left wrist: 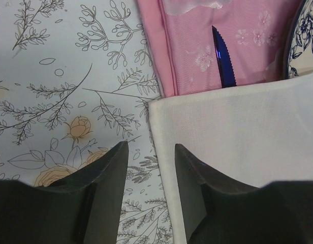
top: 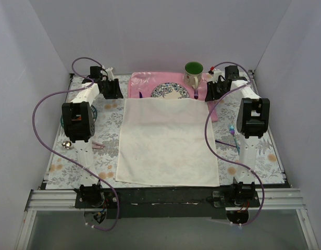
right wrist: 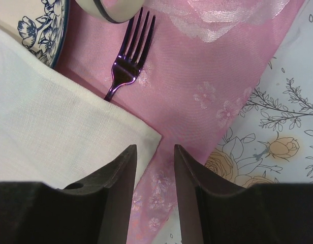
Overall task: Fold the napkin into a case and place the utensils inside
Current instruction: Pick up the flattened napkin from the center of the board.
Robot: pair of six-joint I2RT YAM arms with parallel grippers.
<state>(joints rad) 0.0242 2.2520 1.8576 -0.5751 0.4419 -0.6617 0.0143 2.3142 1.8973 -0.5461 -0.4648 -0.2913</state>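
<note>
The cream-white napkin [top: 165,140] lies spread flat in the middle of the table, its far edge over the pink placemat. My left gripper [top: 119,95] hovers open at the napkin's far-left corner [left wrist: 161,109], and the cloth's left edge runs between its fingers [left wrist: 113,173]. My right gripper [top: 210,95] stands open over the far-right corner [right wrist: 146,133], nothing pinched. A small iridescent utensil [top: 234,134] lies right of the napkin, below the right arm. Another shiny piece [top: 69,144] lies at the left by the left arm. No folded case shows.
The pink placemat [top: 145,83] at the back carries a patterned plate [top: 170,91], a green-lined mug [top: 193,73], a dark purple knife [left wrist: 223,58] partly under the napkin and a dark purple fork [right wrist: 128,56]. The floral tablecloth [left wrist: 60,91] covers the table.
</note>
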